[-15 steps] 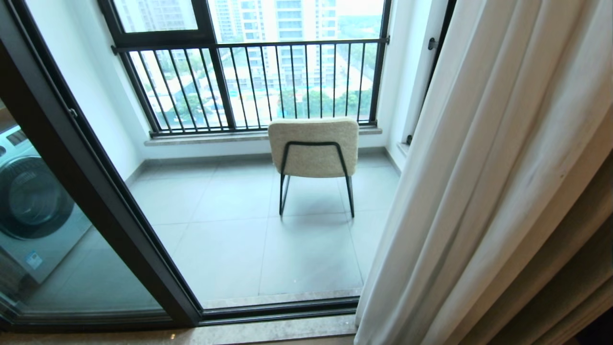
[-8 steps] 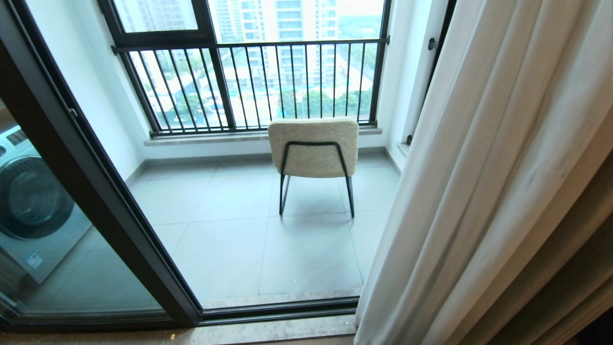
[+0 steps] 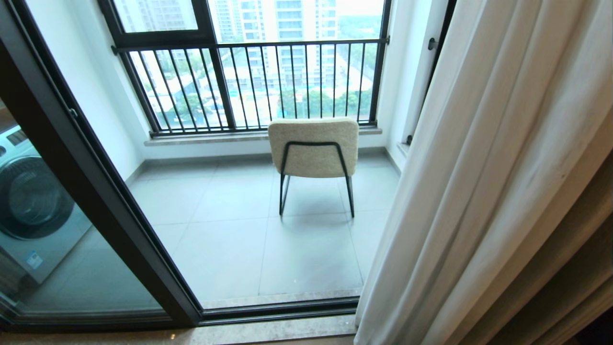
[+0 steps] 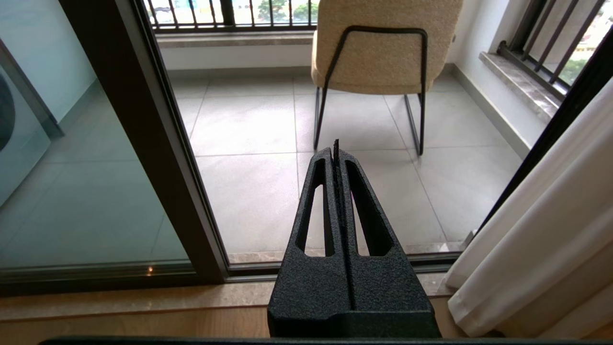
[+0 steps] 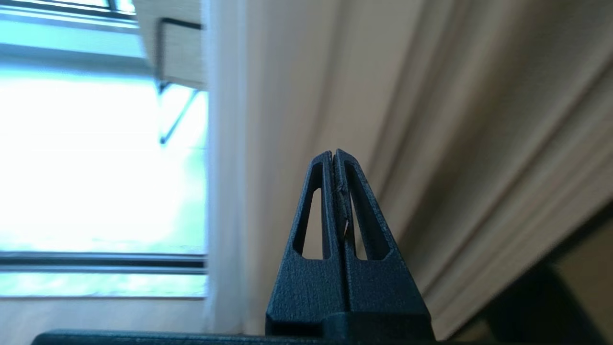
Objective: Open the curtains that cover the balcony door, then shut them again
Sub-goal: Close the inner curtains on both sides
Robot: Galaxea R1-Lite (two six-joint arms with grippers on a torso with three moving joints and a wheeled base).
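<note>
Nothing moved; curtains (image 3: 483, 191) bunched right (both grippers closed).

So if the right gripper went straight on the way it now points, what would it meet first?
Most likely the sheer white floor-length curtain. The right gripper, jaws shut and empty, aims into the curtain's folds just beside its hemmed edge; how far off the fabric hangs is unclear.

one chair (image 3: 313, 148), one washing machine (image 3: 33, 201)
</note>
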